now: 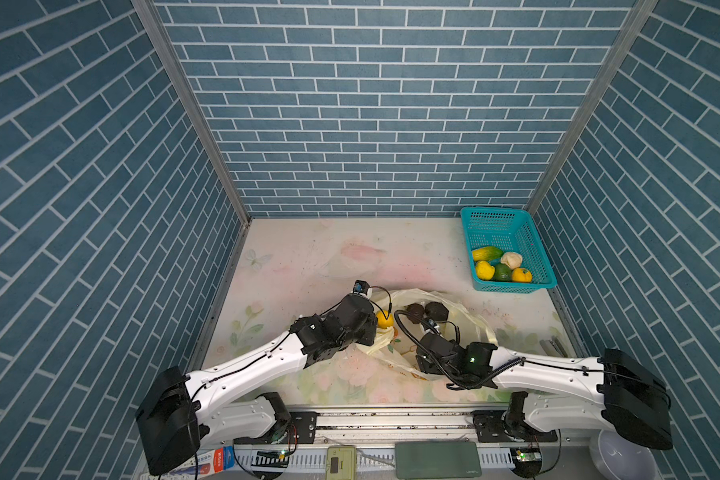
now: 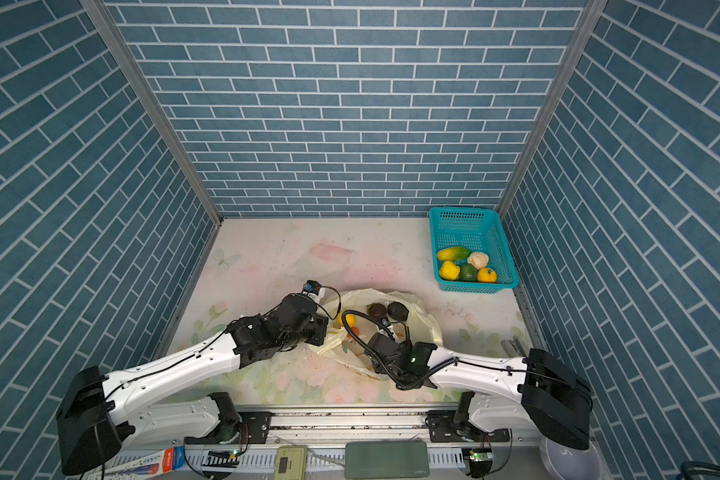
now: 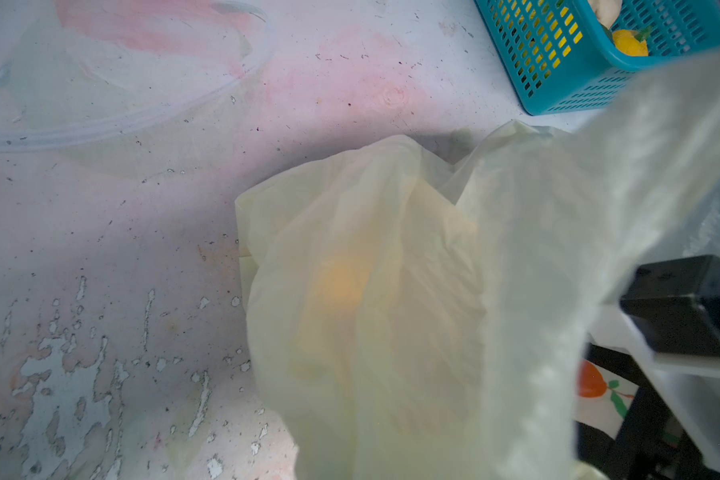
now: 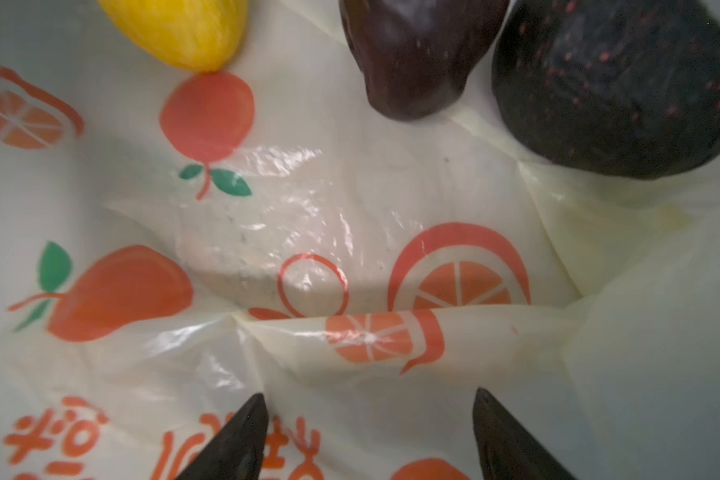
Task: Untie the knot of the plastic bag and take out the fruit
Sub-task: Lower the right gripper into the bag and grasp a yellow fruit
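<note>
Dark pointed fingertips (image 4: 242, 440) of the right gripper (image 4: 366, 440) sit closest to the lens, spread wide and empty. They hover just above the thin, crinkly, translucent pale yellow plastic bag (image 4: 350, 199), which is printed with orange slices and red-orange fruits. No knot can be made out in any view, and the bag's mouth lies open on the table. The untying therefore looks done, and the step in hand is judged to be taking out the fruit left inside. Within the bag, beyond the fingertips, lie a yellow lemon (image 4: 184, 33) and two dark brown-black fruits (image 4: 416, 54). The dark pair lie just beside each other, and the lemon sits apart from them toward the left arm's side. At the bag's edge on that side the left gripper (image 1: 368, 337) is closed, and the film bunches there as if pinched and lifted. Its fingers are hidden under the wrist, so the hold is a judgement. To do this well, that lift should hold the mouth open while the right gripper goes forward over one fruit. It should straddle the fruit clear of loose film and of its neighbour, then close on the fruit alone. Beyond the bag, toward the far corner on the right arm's side, a teal perforated plastic basket (image 1: 516, 286) holds five pieces of fruit. It stands on the pale floral tabletop (image 1: 292, 266).
</note>
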Available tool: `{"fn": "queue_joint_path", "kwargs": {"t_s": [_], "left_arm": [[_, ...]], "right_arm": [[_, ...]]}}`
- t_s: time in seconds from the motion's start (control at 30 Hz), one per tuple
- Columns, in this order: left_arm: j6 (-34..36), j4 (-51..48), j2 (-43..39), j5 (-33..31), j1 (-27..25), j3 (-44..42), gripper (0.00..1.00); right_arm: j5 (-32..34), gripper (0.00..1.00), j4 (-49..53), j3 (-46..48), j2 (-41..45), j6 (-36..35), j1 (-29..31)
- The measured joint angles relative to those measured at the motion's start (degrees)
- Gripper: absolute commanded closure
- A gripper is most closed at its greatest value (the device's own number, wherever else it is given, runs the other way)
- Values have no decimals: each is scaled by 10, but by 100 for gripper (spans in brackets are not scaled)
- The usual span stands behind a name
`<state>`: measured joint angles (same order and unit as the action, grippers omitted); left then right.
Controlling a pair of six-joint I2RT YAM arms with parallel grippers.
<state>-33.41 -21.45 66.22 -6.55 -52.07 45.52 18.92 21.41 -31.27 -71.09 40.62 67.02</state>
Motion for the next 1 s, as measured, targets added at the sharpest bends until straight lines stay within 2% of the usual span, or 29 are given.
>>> {"fn": "queue_joint_path", "kwargs": {"t_s": [0.27, 0.5, 0.7, 1.0], "left_arm": [[30, -24, -11, 15, -1, -7, 100], [53, -45, -47, 19, -5, -48, 100], [65, -43, -37, 32, -5, -48, 100], [66, -24, -31, 34, -5, -47, 100]], "right_arm": [[-2, 21, -25, 13, -24, 18, 5], [-21, 21, -33, -78, -31, 9, 5], [-49, 20, -75, -148, -90, 3, 2], [-53, 21, -162, -153, -173, 6, -33]]}}
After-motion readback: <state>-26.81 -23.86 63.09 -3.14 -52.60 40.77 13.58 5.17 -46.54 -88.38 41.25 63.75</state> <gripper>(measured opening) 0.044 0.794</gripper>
